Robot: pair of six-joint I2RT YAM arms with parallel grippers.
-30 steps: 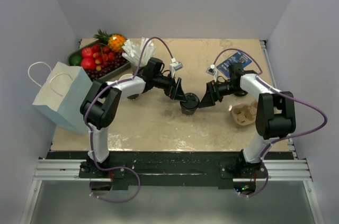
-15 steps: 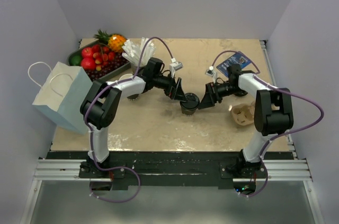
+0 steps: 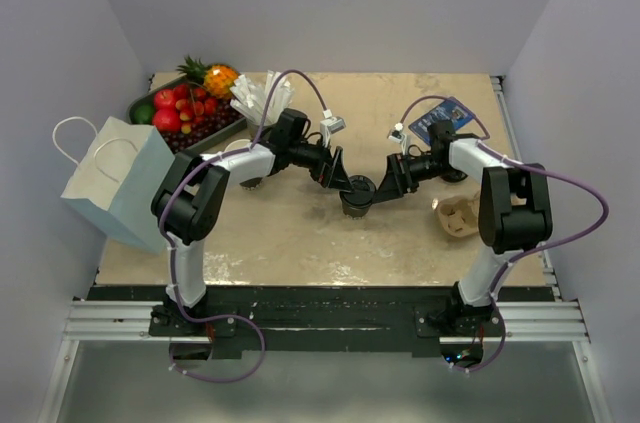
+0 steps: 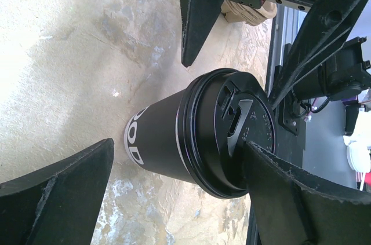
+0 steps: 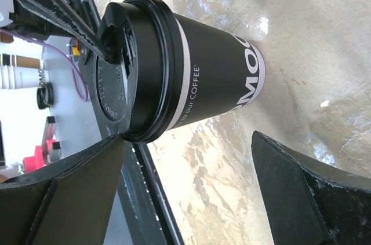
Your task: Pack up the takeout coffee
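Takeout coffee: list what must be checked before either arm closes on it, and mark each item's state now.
1. Black paper cup with white lettering upright on the beige table: ok.
2. Round black plastic lid seated on the cup's rim: ok.
3. Left jaws open, cup ahead between them: ok.
4. Right jaws open, cup ahead between them: ok.
5. Only one arm at the cup: not ok; both sets of jaws point at it from opposite sides.
6. Pale blue paper bag mouth open for packing: cannot tell.
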